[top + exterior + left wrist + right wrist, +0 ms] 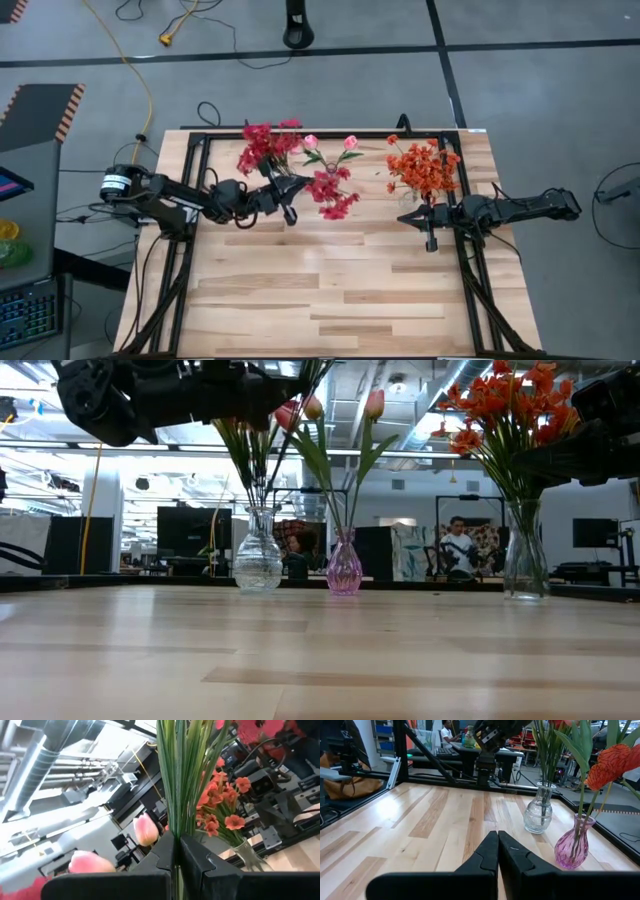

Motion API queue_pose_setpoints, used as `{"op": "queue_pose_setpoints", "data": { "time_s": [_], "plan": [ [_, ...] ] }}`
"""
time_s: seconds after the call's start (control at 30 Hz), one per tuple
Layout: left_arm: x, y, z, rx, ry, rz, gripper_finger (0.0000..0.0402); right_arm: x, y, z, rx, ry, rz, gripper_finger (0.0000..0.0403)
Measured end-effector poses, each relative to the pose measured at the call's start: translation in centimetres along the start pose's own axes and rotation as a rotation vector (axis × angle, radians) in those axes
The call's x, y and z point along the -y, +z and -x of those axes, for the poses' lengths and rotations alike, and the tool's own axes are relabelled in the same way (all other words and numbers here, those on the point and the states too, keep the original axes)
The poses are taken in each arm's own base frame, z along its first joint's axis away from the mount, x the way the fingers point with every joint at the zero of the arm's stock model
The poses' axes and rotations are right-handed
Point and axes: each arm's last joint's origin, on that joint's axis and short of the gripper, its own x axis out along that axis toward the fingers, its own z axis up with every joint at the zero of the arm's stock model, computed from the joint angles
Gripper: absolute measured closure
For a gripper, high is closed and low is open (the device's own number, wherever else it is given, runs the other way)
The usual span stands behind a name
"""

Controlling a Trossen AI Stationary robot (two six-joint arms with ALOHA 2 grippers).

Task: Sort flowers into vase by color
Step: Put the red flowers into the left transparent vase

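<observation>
Grey concrete floor surrounds a light wooden table (pixel 330 290) with a black frame, and three vases stand in a row near its far edge.

On the left side, the left gripper (pixel 287 200) is up above the clear glass vase (pixel 258 563). In the left wrist view its fingers (pixel 162 852) are closed on a bundle of thin green stems (pixel 182 775), which rise straight up between them. In the high view the red flowers (pixel 266 147) spread out beside this gripper, toward the far edge of the table. In the low view green stems go down into the clear vase, under the dark arm at the top.

In the middle stands the small pink glass vase (pixel 344 568). It holds pink tulips (pixel 374 403) on long stems with green leaves. In the high view more red blossoms (pixel 333 192) lie over this vase, so I cannot tell which vase they belong to.

On the right stands a tall clear vase (pixel 525 552) filled with orange flowers (pixel 424 166). The right gripper (pixel 430 238) is just beside these flowers, on the near side, above the table. In the right wrist view its fingers (pixel 485 857) are pressed together with nothing between them, and they point across the bare wood toward the other two vases.

Behind the table, in the low view, a person (pixel 458 546) sits far back in the room.
</observation>
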Motion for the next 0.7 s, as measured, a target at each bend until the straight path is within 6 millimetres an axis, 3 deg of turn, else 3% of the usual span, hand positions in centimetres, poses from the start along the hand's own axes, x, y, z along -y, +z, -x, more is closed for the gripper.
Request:
{"op": "queue_pose_setpoints", "data": {
  "time_s": [0.7],
  "plan": [
    [-0.61, -0.76, -0.03, -0.132, 0.143, 0.164, 0.0401, 0.0, 0.01, 0.0, 0.0, 0.0, 0.0, 0.0368]
  ]
}}
